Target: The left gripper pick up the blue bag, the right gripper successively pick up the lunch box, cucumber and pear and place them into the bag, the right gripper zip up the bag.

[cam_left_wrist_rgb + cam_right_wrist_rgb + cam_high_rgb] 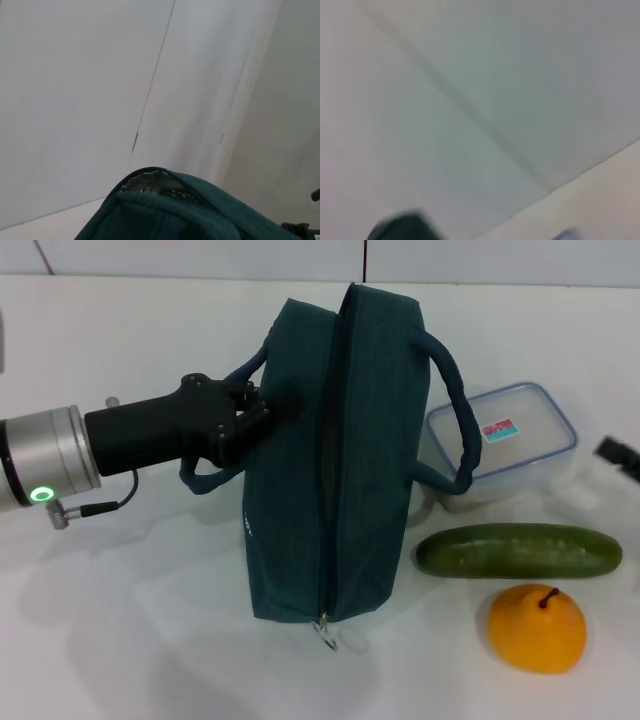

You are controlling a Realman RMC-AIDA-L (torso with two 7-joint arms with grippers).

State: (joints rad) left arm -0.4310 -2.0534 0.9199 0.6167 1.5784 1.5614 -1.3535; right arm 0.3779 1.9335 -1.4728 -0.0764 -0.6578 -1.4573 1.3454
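Nearest you, pear: you see the pear (pixel 536 629) sitting upright on the white table (pixel 120 640), at the front right, stem up.
Zipper pull: the metal ring pull (pixel 327 633) hangs at the near end of the bag, just left of the pear's level, in the air above the table.
Cucumber: the cucumber (pixel 518 551) lies flat and crosswise just behind the pear, close to it, its left end near the bag's side.
Bag: the blue bag (pixel 330 460) stands upright in the middle, its long zipper running from near to far along the top; from the left wrist view you see only its far end (pixel 200 210), with a silvery lining showing at the gap.
Left gripper: the left gripper (pixel 262 405) reaches in from the left and its fingers are closed on the bag's left side wall, tight against the fabric.
Lunch box: the lunch box (pixel 503 445) sits flat behind the cucumber, right of the bag, with the bag's right handle (pixel 452 410) draped over its left edge.
Right gripper: you get only a dark tip of the right gripper (pixel 618 456) at the right edge; you cannot tell how its fingers stand.
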